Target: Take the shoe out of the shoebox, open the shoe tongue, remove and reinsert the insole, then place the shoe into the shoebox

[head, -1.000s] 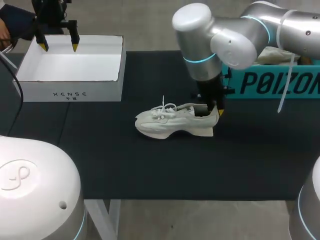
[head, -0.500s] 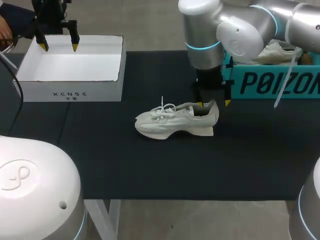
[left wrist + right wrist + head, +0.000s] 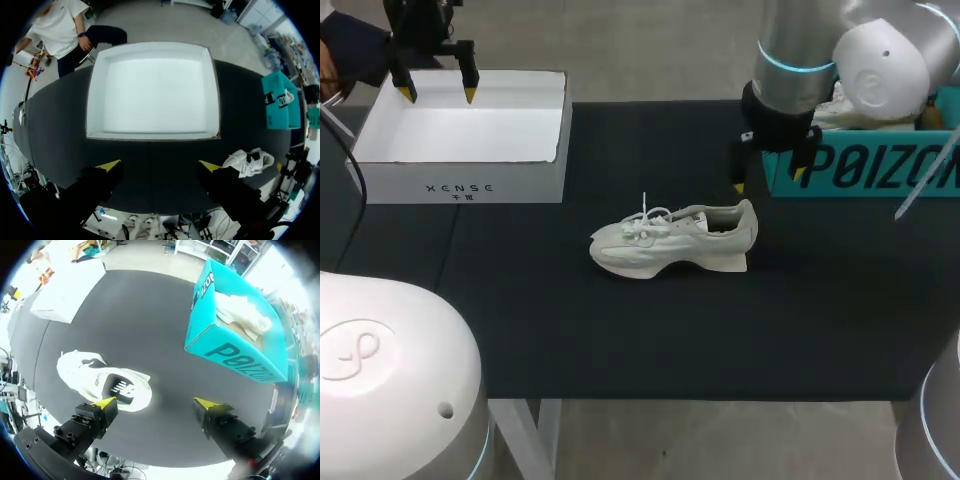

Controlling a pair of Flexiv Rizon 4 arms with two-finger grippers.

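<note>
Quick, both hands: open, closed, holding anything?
Left hand: open, empty, over the white box.
Right hand: open, empty, apart from the shoe.

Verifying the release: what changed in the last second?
The right gripper rose off the heel of the shoe and drew back toward the teal box, now open. The shoe stayed put; the left gripper kept hovering open over the white shoebox.
</note>
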